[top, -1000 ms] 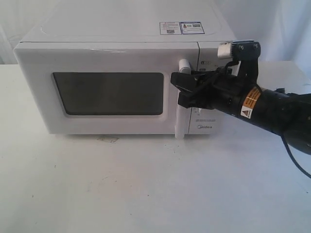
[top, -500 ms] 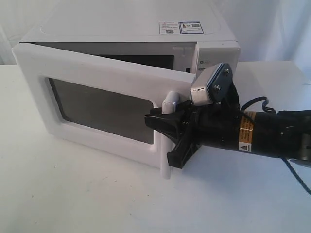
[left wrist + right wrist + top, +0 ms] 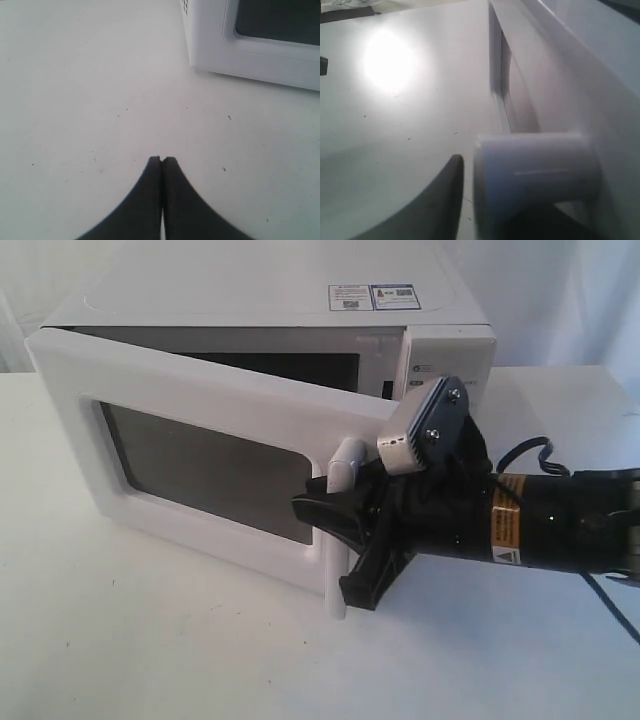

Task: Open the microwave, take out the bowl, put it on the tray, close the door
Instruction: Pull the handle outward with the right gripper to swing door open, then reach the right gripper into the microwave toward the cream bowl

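Now the microwave (image 3: 260, 300) stands toward the tabletop's (image 3: 150, 640) far edge, its door (image 3: 190, 455) swung partly open; the right jaws clamp the door's white bar handle (image 3: 341, 462), while the left jaws press together empty over bare tabletop beside the microwave.

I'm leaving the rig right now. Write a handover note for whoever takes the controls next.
Right end effector: around the door's handle, which runs between its fingers. Whether it is clamped tight cannot be told.
Left end effector: shut, holding nothing, over the bare table near the microwave's corner.
Door: swung part way open, hinged on the side away from the knobs.
Bowl: not visible; the opening shows only dark interior. Tray: in none of the views.
Done: door opening started.
Left: open the door fully, take out the bowl, set it on the tray, close the door.
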{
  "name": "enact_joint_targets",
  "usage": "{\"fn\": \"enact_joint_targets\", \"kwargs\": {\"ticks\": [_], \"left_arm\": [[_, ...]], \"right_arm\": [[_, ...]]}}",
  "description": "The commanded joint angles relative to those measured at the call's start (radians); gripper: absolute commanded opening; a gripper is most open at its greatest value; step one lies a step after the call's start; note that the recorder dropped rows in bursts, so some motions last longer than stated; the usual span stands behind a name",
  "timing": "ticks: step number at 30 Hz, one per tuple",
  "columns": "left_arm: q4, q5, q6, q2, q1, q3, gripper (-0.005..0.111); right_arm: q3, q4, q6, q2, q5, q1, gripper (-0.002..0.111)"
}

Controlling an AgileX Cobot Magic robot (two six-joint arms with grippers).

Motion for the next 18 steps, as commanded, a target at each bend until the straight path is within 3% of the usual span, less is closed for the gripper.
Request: {"fn": "enact_joint_targets", "kwargs": {"ticks": [1,2,3,6,11,15,18], "left_arm": [[-0.002,0.0,-0.004,-0.004,0.0,0.003,0.0],[-0.002,0.0,-0.004,-0.004,0.0,0.003,0.0],[-0.002,0.0,-0.004,-0.004,0.0,0.003,0.0],[-0.002,0.0,-0.004,-0.004,0.0,0.003,0.0],[-0.002,0.0,-0.004,-0.004,0.0,0.003,0.0],[-0.002,0.0,-0.004,-0.004,0.0,0.003,0.0],[-0.002,0.0,-0.004,-0.004,0.0,0.003,0.0]], "right_arm": [[0.0,-0.196,0.153,-0.052,-0.364,0.031,0.051],[0.0,-0.227,0.222,-0.085,-0.327,0.031,0.058],[0.0,-0.243,0.262,-0.1,-0.296,0.031,0.058],[0.0,-0.434,0.521,-0.219,-0.183,0.031,0.053],[0.0,-0.621,0.857,-0.398,-0.169,0.031,0.044],[0.005,-0.621,0.973,-0.577,-0.102,0.031,0.03],[0.02,-0.621,0.972,-0.647,0.134,0.031,0.011]]}}
